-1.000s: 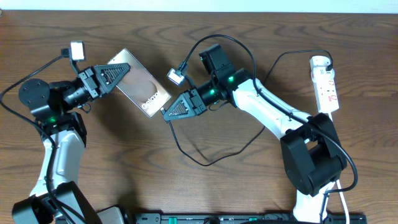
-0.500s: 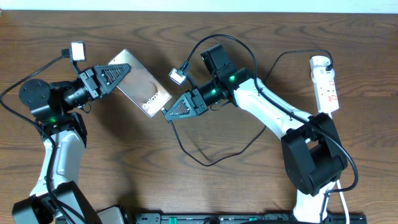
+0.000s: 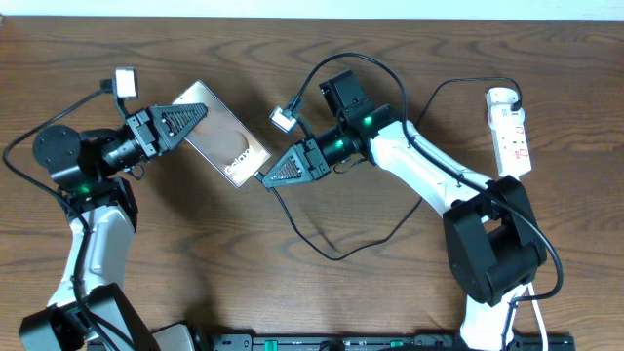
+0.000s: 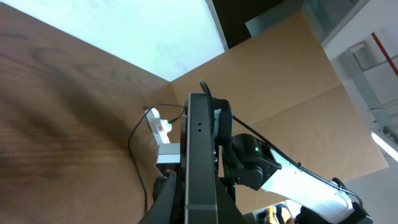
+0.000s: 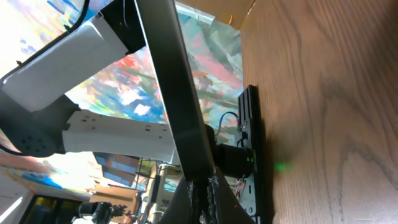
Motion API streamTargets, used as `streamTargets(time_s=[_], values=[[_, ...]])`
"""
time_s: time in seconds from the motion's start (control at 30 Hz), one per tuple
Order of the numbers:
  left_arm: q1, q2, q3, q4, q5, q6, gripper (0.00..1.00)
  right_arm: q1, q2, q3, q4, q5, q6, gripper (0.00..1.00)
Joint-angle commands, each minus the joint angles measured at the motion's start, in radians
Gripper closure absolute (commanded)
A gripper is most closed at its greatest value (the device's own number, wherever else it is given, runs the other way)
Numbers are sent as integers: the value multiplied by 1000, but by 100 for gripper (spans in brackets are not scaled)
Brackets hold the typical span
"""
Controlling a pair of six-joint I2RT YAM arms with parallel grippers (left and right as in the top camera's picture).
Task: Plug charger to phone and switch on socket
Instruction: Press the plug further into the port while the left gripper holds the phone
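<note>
My left gripper is shut on the far-left end of the phone, a silvery slab with "Galaxy" lettering, held above the table. In the left wrist view the phone's edge runs up between the fingers. My right gripper is shut on the charger's connector tip, which meets the phone's lower right end. In the right wrist view the phone's edge ends at my fingertips. The charger, a thin black cable, loops over the table. The socket, a white power strip, lies at the far right.
A small white camera module on a black lead sits by the right arm, another by the left arm. The power strip's white cord runs down the right side. A black rail lines the front edge.
Both grippers, the phone and the connector shifted slightly to the right. The cable loop on the table moved a little with them.
</note>
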Motion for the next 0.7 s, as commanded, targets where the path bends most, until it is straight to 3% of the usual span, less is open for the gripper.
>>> streamTargets(time_s=[0.0, 0.67], values=[[-11, -13, 0, 5, 87, -39, 93, -24, 3, 13, 1, 78, -18, 99], [-14, -13, 0, 5, 87, -38, 93, -21, 3, 13, 134, 77, 122, 99]])
